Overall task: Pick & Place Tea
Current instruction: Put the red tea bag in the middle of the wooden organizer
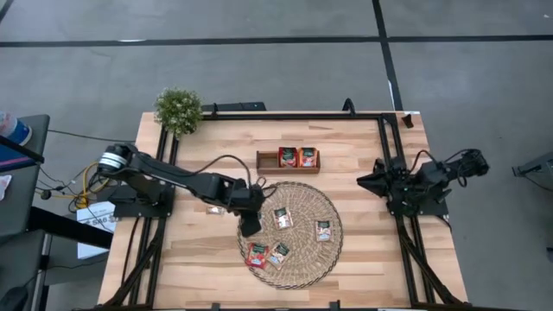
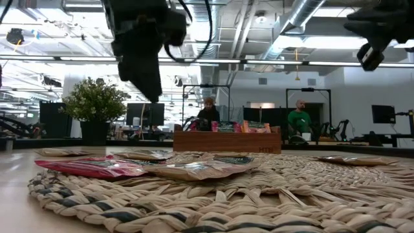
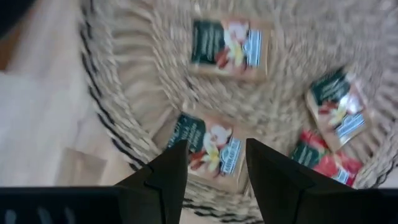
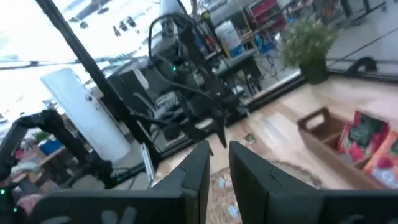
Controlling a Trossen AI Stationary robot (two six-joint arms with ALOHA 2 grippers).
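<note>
Several tea sachets lie flat on the round woven mat [image 1: 304, 269]: pale ones [image 1: 282, 218] [image 1: 323, 231] [image 1: 278, 253] and a red one [image 1: 257, 255]. A red sachet and an orange one sit in the small wooden tray [image 1: 263, 161]. My left gripper [image 1: 251, 226] hangs open above the mat's left part, tilted down. In the left wrist view its fingers [image 3: 216, 144] stand either side of a pale sachet [image 3: 208, 149], above it, touching nothing. My right gripper [image 4: 219, 155] is drawn back at the table's right edge, pointing level, its fingers only narrowly apart with nothing between them.
A potted plant [image 1: 178, 110] stands at the table's far left corner. The tray sits just beyond the mat's far edge. Bare wood lies to the mat's left and right. People show in the room beyond the table [image 2: 210, 111].
</note>
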